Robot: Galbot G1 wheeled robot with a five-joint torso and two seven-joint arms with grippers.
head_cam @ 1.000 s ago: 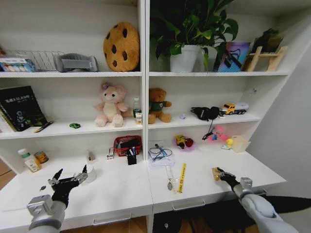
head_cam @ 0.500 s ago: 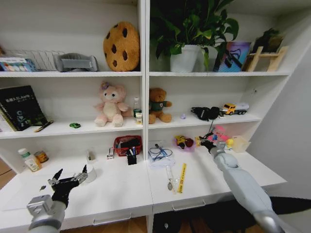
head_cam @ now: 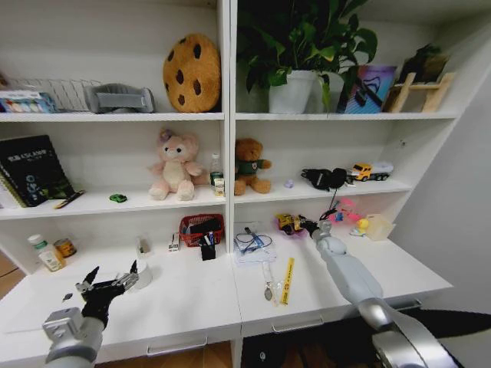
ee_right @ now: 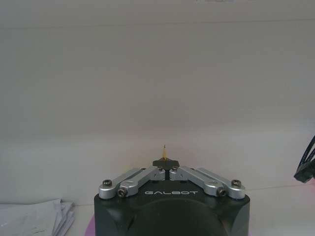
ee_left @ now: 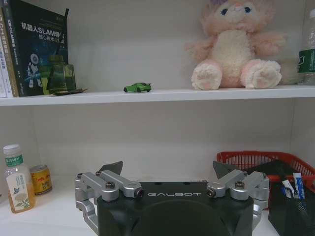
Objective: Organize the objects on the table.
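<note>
At the far right of the long white desk (head_cam: 192, 295), the right gripper (head_cam: 308, 226) pinches a thin yellowish sliver (ee_right: 164, 150) beside the pink tray (head_cam: 291, 230). Near left, the left gripper (head_cam: 107, 284) hovers, fingers spread. The tiny green toy car (ee_left: 137, 87) sits on the shelf.

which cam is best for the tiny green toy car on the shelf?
Left wrist view: the tiny green toy car sits side-on on the white shelf, unobstructed, beyond the open left pincer. Head view shows it as a small green speck. Right wrist view faces a blank wall.
</note>
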